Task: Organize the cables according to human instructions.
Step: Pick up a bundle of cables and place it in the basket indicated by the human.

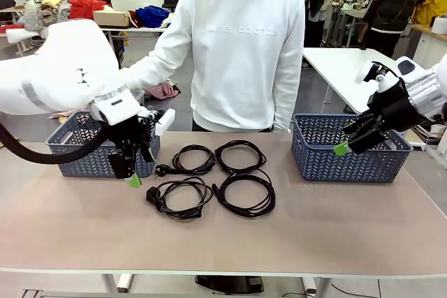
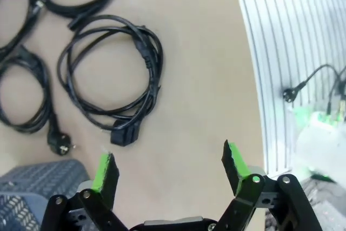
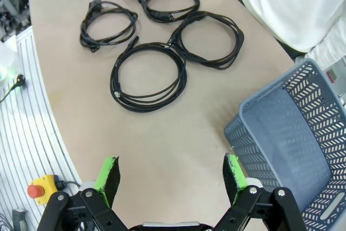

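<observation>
Four black cables (image 1: 246, 211) lie in the middle of the bench (image 1: 335, 228). Each one is rolled up into a round loop. They sit in two rows of two, close together. The two far loops touch each other, and the two near loops sit just beside each other. The far loop on the left has a round plug (image 1: 160, 169) sticking out on its left side. The near loop on the left has a blocky plug (image 1: 151, 195) on its left side too.

A blue basket stands on each side of the loops. The left basket (image 1: 73, 151) is near the two left loops. The right basket (image 1: 349, 165) stands well apart from the loops, and it looks empty inside.

The left gripper (image 2: 167, 155) hangs over the bench, just in front of the left basket and near the blocky plug. It points down. Its two green fingers are wide apart and nothing is between them.

The right gripper (image 3: 168, 160) is up in the air at the front of the right basket. Its fingers are wide apart as well, and it holds nothing.

A person in a white top (image 1: 241, 54) stands at the far side of the bench, right behind the loops.
</observation>
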`<state>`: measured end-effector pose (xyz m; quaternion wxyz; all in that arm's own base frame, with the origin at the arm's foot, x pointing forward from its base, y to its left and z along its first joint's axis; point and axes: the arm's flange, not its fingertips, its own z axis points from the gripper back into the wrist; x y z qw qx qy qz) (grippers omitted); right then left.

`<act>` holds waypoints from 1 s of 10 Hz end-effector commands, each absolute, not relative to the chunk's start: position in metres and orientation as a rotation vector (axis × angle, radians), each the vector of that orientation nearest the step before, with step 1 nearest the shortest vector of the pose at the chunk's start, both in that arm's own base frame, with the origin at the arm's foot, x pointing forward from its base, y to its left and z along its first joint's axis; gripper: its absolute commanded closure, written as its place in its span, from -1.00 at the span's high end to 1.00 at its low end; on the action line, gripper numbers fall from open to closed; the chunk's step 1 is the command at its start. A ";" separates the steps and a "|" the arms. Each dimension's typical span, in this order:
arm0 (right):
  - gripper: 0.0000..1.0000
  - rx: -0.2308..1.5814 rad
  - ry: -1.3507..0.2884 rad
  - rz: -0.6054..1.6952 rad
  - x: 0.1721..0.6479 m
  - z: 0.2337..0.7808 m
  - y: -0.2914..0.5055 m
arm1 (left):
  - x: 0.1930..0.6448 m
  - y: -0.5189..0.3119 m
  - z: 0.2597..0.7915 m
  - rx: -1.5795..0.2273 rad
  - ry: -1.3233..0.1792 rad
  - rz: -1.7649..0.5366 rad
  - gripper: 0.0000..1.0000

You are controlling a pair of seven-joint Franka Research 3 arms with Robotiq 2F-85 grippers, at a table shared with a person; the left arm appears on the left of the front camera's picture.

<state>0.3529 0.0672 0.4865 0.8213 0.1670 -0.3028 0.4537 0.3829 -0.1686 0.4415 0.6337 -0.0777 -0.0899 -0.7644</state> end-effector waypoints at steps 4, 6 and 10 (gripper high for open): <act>1.00 0.374 -0.659 0.989 0.356 0.485 0.065 | 0.383 -0.176 0.429 -0.168 -0.172 -1.836 1.00; 1.00 0.374 -0.659 0.989 0.356 0.485 0.065 | 0.383 -0.176 0.429 -0.168 -0.172 -1.836 1.00; 1.00 0.374 -0.659 0.989 0.356 0.485 0.065 | 0.383 -0.176 0.429 -0.168 -0.172 -1.836 1.00</act>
